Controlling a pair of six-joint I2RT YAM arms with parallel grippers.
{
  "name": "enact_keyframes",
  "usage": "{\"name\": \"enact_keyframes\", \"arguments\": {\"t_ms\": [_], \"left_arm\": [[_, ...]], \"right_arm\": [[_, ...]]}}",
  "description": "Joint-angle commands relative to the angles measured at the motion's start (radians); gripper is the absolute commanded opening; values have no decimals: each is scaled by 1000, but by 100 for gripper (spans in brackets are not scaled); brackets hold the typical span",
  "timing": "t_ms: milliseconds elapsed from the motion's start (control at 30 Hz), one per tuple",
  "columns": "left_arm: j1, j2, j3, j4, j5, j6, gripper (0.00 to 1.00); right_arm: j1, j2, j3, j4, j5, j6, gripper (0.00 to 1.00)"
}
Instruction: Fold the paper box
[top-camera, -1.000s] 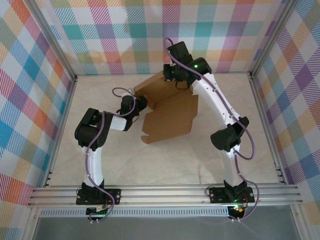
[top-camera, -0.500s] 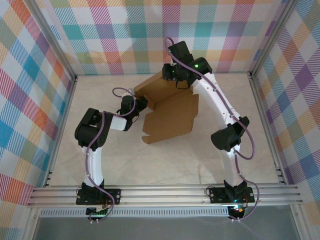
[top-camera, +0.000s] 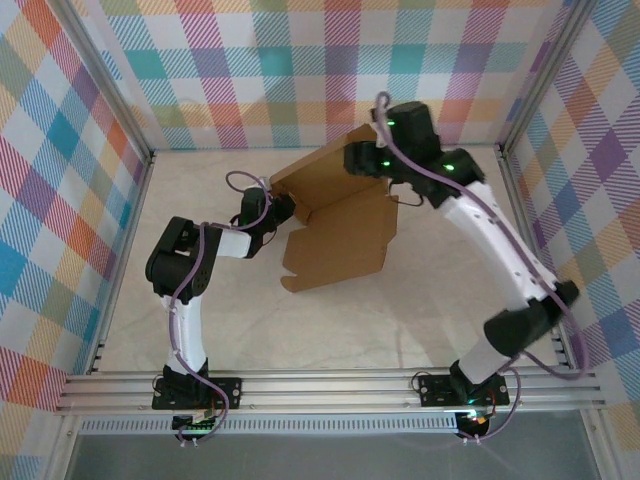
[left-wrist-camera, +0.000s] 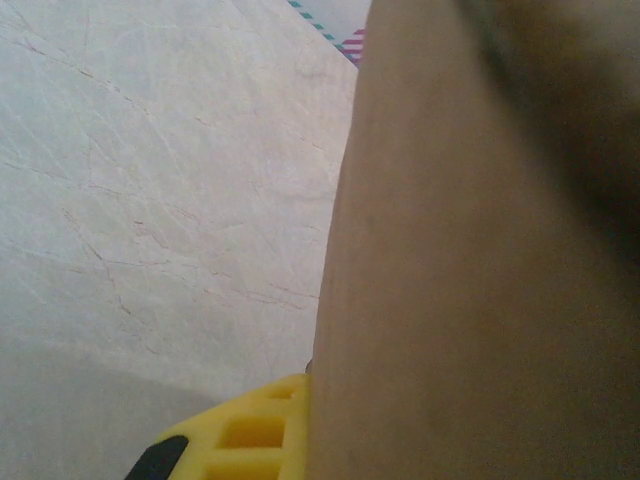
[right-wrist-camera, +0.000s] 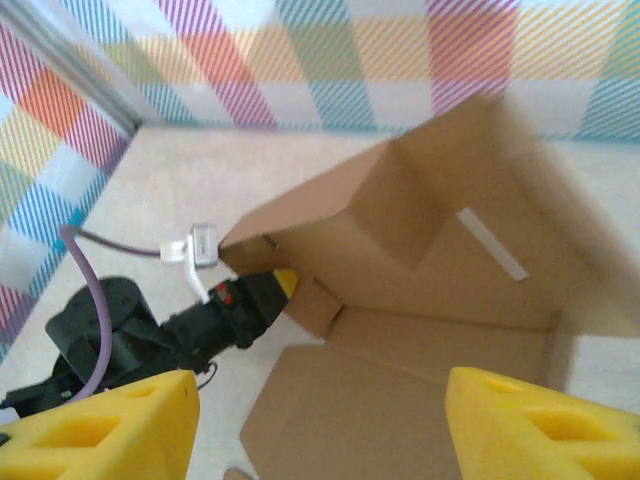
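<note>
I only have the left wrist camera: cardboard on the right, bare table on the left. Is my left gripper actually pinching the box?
Observer: Yes. The right wrist camera shows the left gripper shut on the left edge of the box.
Operator: Where is the other arm?
Observer: From above, the right gripper is at the top of the raised far panel, jaws open, holding nothing.
Operator: Is the whole box standing?
Observer: No. The near panel looks flat on the table.
</note>
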Motion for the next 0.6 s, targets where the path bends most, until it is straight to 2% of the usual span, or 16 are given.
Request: {"name": "enact_keyframes", "arguments": {"t_ms": [0,167,267,400,567], "left_arm": [[11,-38,31,-21,74,50,0],[9,-45,49,-4,171,101,0],[9,-56,43,16,202,126,0],[9,-62,33,61,236,132,0],[8,-66,47,7,210,121,0]], "right_arm": [[-122,-89,-107,135,-81,5,66],[-357,-166,-310,261,-331,110,64],[-452,-137,-342,285,-486,130,62],[-489,-59,-322,281,-645,94,61],[-479,39,-284,271,-843,62,47]]}}
